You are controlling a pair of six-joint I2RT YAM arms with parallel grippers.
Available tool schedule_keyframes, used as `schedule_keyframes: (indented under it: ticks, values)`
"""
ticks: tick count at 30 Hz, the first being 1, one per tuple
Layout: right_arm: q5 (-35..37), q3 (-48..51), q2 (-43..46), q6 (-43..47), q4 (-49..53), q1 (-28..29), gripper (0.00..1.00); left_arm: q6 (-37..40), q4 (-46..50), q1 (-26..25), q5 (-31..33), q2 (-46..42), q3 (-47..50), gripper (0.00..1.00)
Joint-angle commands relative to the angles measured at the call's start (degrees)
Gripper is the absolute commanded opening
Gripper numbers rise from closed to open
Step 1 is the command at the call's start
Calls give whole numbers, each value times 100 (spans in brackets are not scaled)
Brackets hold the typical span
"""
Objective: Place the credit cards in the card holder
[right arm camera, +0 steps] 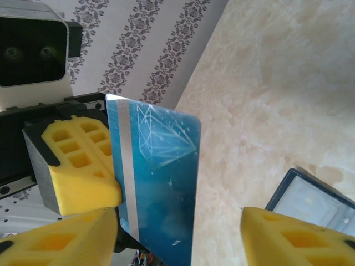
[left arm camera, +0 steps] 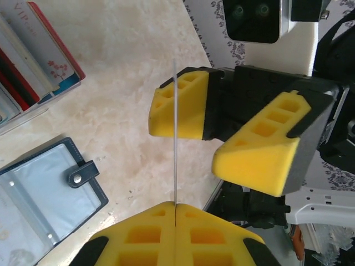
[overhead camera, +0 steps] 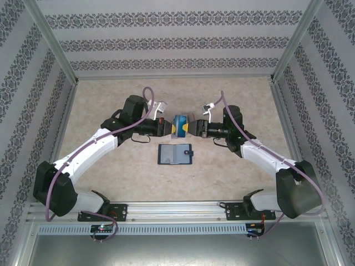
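A blue credit card [right arm camera: 161,188] with a silver stripe hangs in the air between the two arms [overhead camera: 180,126]. My left gripper [left arm camera: 175,208] is shut on its edge, and in the left wrist view the card [left arm camera: 175,138] shows edge-on as a thin line. My right gripper [right arm camera: 177,238] faces it from the other side, open, with one yellow finger [right arm camera: 61,238] close beside the card and the other well clear. The navy card holder [overhead camera: 175,155] lies open on the table just below them, clear sleeves up and snap tab [left arm camera: 83,176] to its right.
A pale rack of coloured cards [left arm camera: 33,55] stands on the table beyond the holder in the left wrist view. Patterned walls [overhead camera: 166,41] close in the marbled table on three sides.
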State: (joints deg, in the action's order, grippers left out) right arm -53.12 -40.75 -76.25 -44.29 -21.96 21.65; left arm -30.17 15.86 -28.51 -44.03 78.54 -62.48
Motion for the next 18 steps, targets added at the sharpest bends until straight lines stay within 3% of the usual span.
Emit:
schedule_keyframes:
  ticks: [1, 4, 6, 7, 9, 11, 18]
  values:
    - [-306, -12, -61, -307, -563, 79, 50, -35, -493, -52, -268, 51, 74, 0]
    - [-446, 29, -83, -380, -686, 128, 30, -34, -537, -42, -163, 73, 143, 0]
    - [-471, 88, -59, -400, -655, 138, 6, -2, -394, -45, 28, 97, 139, 1]
    - [-473, 122, -44, -421, -658, 144, 0, -6, -337, -34, 119, 101, 137, 7]
    - [-481, 209, 12, -406, -584, 138, 0, -6, -270, -25, 320, 103, 175, 35]
    - [-427, 290, 47, -235, -318, 129, 0, -4, -89, 18, 568, 130, 202, 50]
    - [10, 766, -365, 74, 391, 72, 0, 8, 416, 107, 1116, 267, 677, 55]
